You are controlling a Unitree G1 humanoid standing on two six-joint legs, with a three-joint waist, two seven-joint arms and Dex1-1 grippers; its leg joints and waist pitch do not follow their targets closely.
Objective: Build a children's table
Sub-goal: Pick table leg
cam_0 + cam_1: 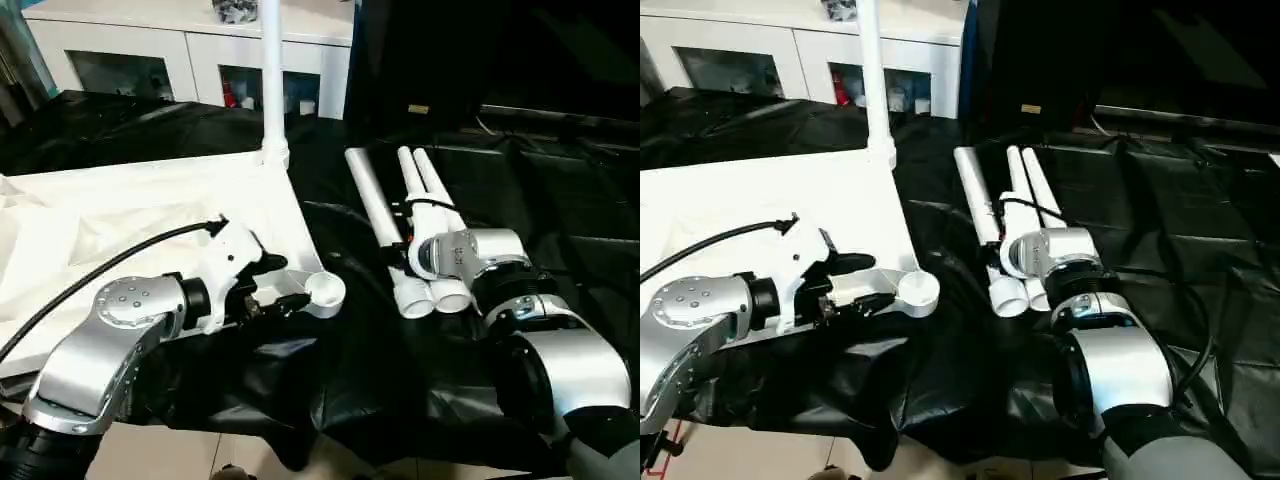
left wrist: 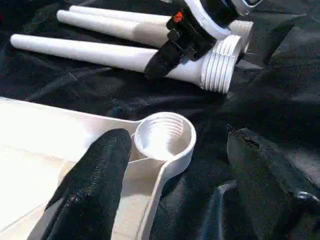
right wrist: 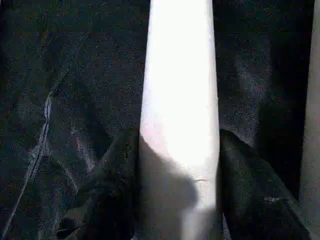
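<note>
- Tabletop of white plastic, rectangular and lying ribbed side up, is spread over the black sheeting on the robot's left.
- One long white tubular leg is seen standing upright in the far corner socket of the tabletop.
- Three more white tubular legs are laid side by side on the sheeting, to the right of the tabletop, their threaded ends toward the robot.
- A white cabinet with glass doors is seen behind the work.
- The left gripper is held open about the tabletop's near edge, one black finger hovering over the plastic just beside the round threaded corner socket, the other apart over the sheeting.
- The right gripper is placed astride one lying leg, a finger at each side; a firm grip cannot be told.
</note>
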